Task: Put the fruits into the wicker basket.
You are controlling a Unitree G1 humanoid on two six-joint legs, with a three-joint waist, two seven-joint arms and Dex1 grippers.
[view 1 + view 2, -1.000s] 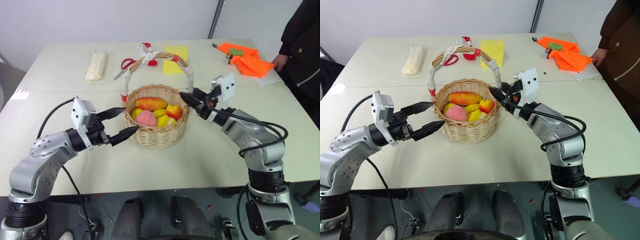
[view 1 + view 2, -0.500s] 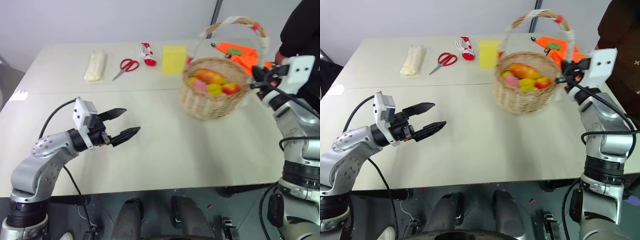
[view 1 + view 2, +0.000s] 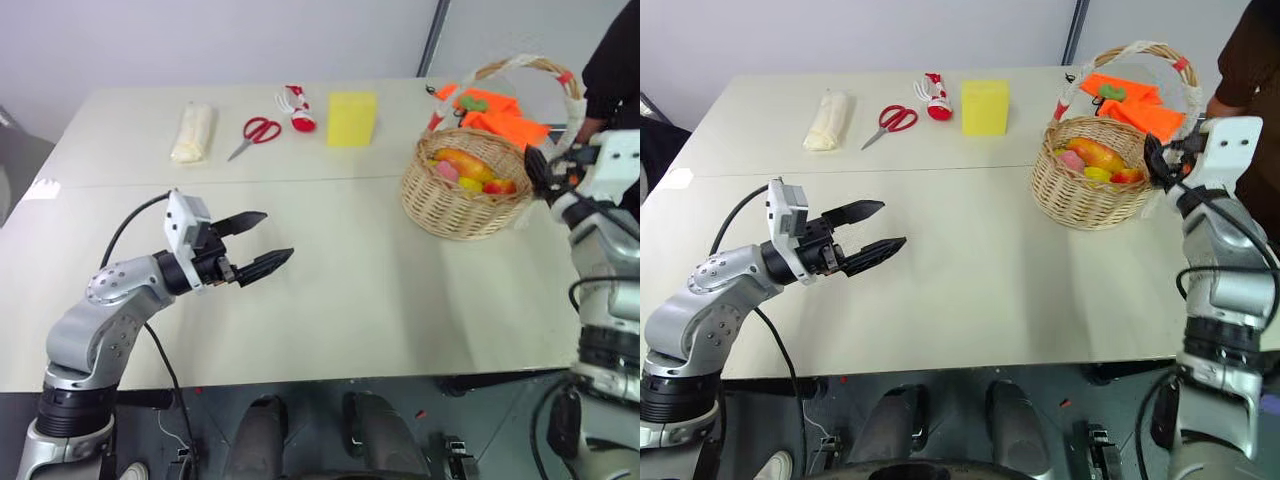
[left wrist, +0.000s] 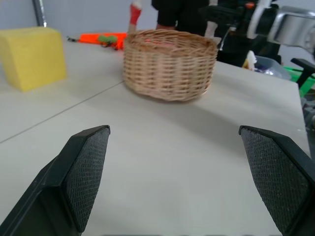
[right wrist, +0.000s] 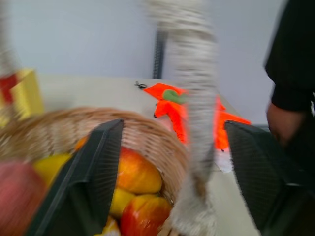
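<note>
From the head camera, I see the wicker basket with the fruits at two o'clock on the counter. Left wrist view: left gripper fingers spread, empty. Right wrist view: right gripper fingers apart, straddling the basket handle.

Beige table, seam running across its width. Along far edge, at roughly 11 to 12 o'clock: white wrapped roll, red-handled scissors, small red-and-white item, yellow foam block. Orange cloth at 2 o'clock; person in dark clothing beside it at table's edge.
</note>
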